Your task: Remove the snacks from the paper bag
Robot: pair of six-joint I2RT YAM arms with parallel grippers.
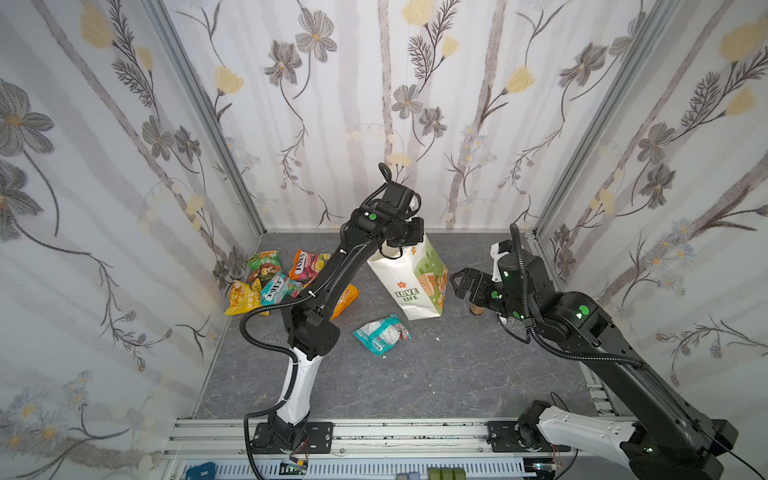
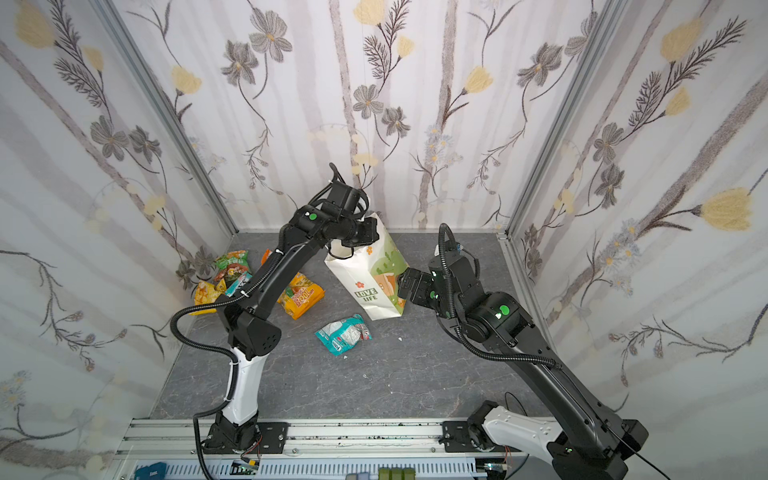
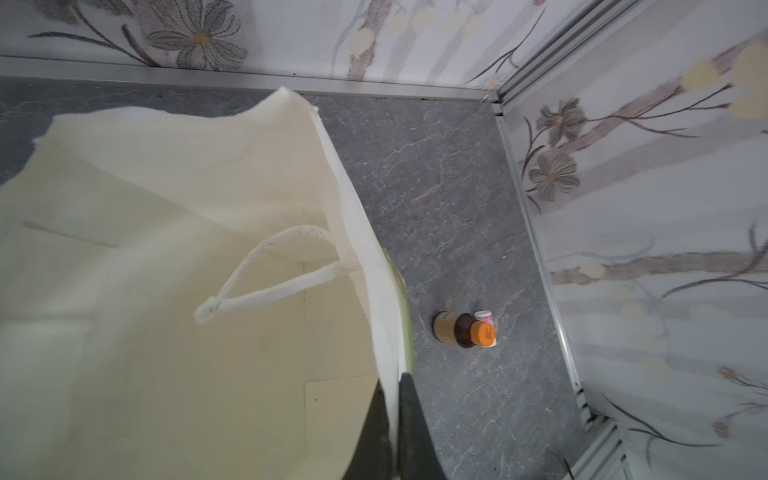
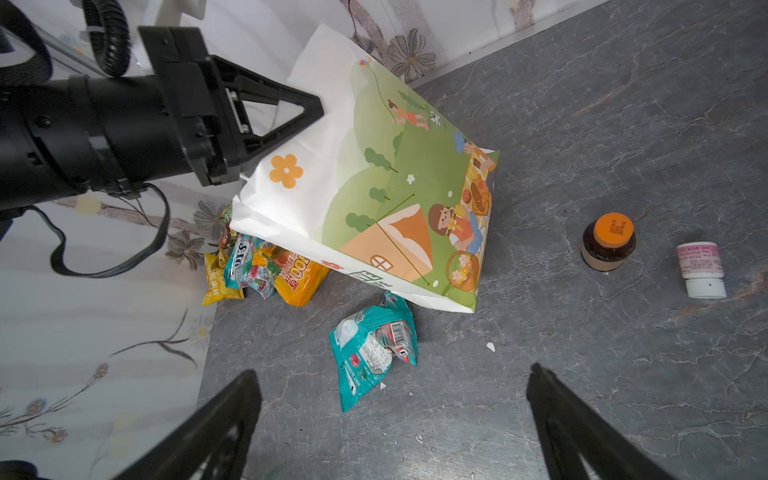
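The left gripper is at the tilted paper bag, 1 teal snack nearby.

You have a wide bare patch of the grey table at the front. One teal packet lies at its far edge, just in front of the paper bag. The bag leans in the middle and blocks the way across. Its mouth is open wide, but a string handle hangs across it, and the left gripper pinches the rim. Right of the bag, a brown bottle and a small white container stand close together, near the right gripper, whose jaws are wide apart. On the left, the snack pile fills the corner, and the left arm reaches over it.
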